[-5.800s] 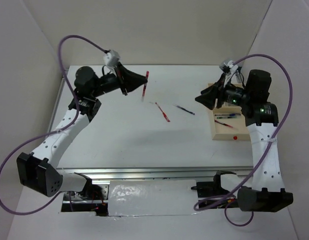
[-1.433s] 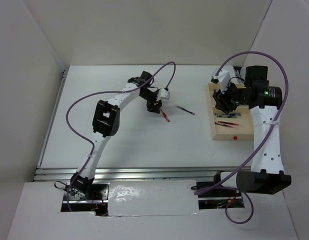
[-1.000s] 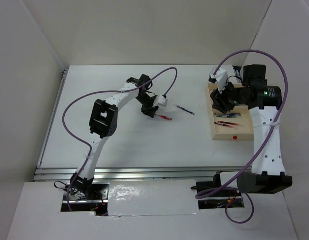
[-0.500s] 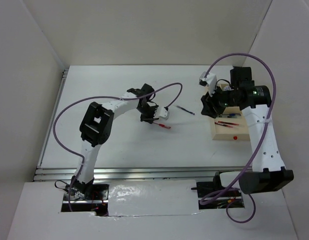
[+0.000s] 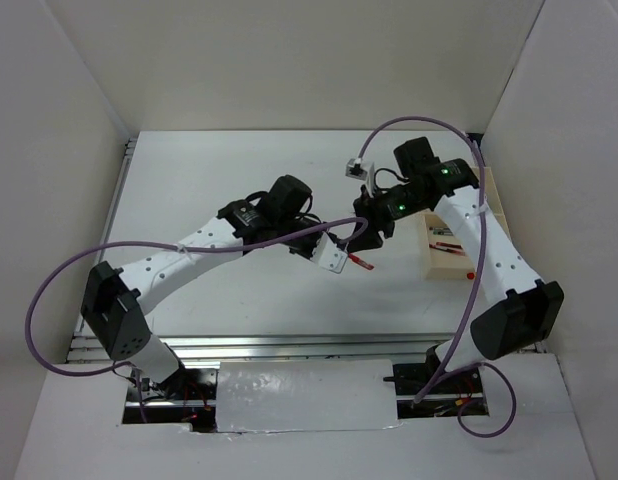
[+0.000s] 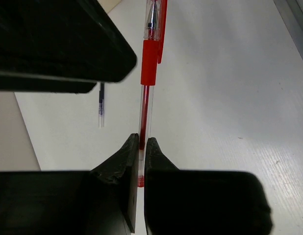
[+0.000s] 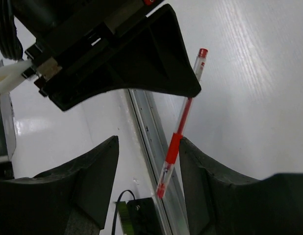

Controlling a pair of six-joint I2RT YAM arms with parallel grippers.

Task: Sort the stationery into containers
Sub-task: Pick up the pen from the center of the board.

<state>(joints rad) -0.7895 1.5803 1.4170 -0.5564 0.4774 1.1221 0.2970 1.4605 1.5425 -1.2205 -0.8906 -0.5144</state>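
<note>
left gripper — red pen at tip | right gripper just beside | tray at right

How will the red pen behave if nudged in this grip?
The red pen is likely stiff and light: it juts straight from the left gripper, with no sag. Pinched near one end, its smooth round barrel could pivot or slip.

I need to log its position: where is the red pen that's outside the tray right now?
In the top view the red pen is mid-table, pinched in the left gripper, with the open right gripper close beside it.
</note>
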